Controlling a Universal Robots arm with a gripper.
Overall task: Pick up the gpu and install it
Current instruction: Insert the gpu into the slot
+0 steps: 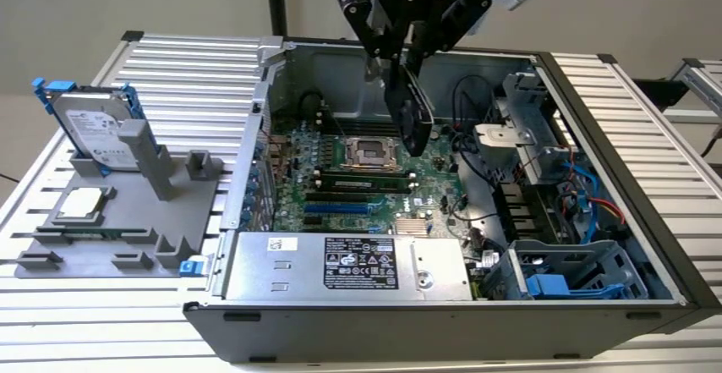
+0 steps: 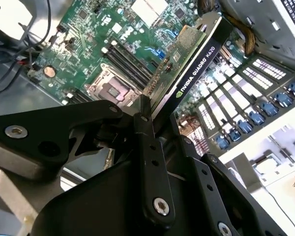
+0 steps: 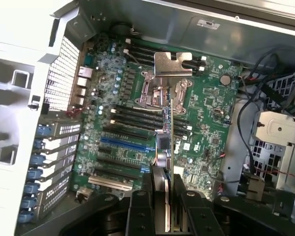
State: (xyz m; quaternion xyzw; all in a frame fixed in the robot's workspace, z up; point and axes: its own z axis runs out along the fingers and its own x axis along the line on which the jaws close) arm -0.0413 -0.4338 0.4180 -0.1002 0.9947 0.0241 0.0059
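Graphics card (image 1: 412, 119) above the motherboard (image 1: 338, 194)
Your gripper (image 1: 395, 58) is clamped on it; hold it square to the motherboard.

Bright, even light falls from above in the exterior view. The ribbed tabletop (image 1: 169, 60) at 10 o'clock gleams pale, and the front wall of the case (image 1: 451, 331) at 6 o'clock sits in shade. In both wrist views the case's metal walls wash out white. The claw (image 2: 148, 110) is a dark mass. The gpu (image 2: 196, 69) edge carries a sheen, and the motherboard (image 3: 206, 113) is evenly lit.
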